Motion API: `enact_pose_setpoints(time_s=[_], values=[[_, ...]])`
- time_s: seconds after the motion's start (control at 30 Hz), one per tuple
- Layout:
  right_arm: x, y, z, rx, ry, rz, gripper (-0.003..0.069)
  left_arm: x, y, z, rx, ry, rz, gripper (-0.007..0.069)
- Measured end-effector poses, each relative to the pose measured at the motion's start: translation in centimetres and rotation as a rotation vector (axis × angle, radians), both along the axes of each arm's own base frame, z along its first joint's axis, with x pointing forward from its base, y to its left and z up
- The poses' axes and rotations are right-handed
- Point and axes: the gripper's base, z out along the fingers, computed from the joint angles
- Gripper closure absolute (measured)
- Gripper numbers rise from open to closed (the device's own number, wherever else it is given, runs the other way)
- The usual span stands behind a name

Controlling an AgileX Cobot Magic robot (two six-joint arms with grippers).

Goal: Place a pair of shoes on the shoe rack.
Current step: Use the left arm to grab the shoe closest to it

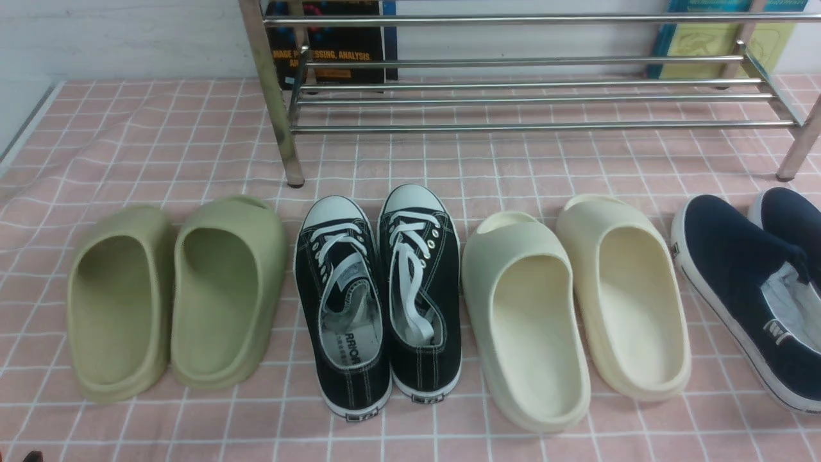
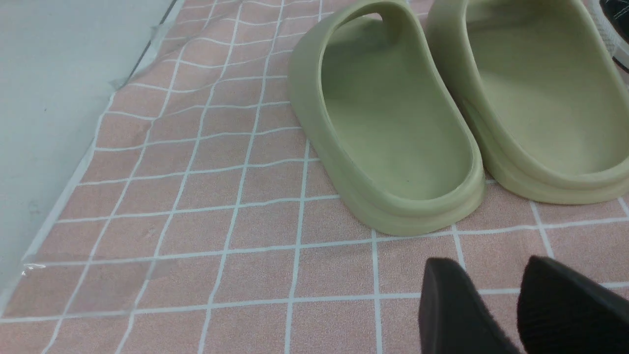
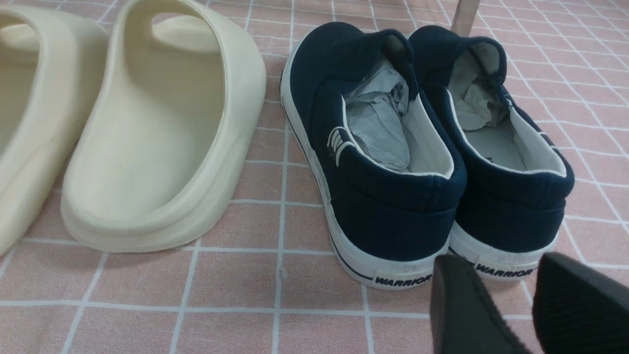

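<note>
The pair of black canvas sneakers with white laces stands side by side on the pink checked cloth, toes toward the rack: one [image 1: 343,308] on the left, the other [image 1: 420,289] on the right. The silver tube shoe rack [image 1: 532,125] stands behind them with nothing on its bars. A sliver of a sneaker [image 2: 620,19] shows in the left wrist view. My left gripper [image 2: 486,265] is open and empty, low over the cloth behind the green slippers. My right gripper [image 3: 499,263] is open and empty just behind the navy shoes' heels. Only the tip of my left gripper shows in the front view.
Green foam slippers [image 1: 176,295] stand left of the sneakers, cream foam slippers [image 1: 577,308] right of them, and navy slip-ons [image 1: 750,282] at the far right. Books [image 1: 333,45] lean behind the rack. The cloth's taped edge [image 2: 78,162] runs along the left side.
</note>
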Motion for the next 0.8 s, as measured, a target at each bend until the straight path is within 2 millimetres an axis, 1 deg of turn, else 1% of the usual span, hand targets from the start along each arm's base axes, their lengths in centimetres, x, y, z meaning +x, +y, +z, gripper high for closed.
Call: enact_pose_setpoints(time_s=[0.43,0.6,0.8], values=[[0.0,0.0,0.0,0.0,0.0,0.0,0.0421,0.0,0.01,0.0,0.004,0.0,0.0,0.0385],[0.0,0.0,0.0,0.0,0.0,0.0,0.0421,-0.01,0.16,0.03,0.049,0.002,0.004,0.0385],[0.0,0.0,0.0,0.0,0.0,0.0,0.0421,0.04,0.05,0.11,0.021,-0.014,-0.001,0.0385]])
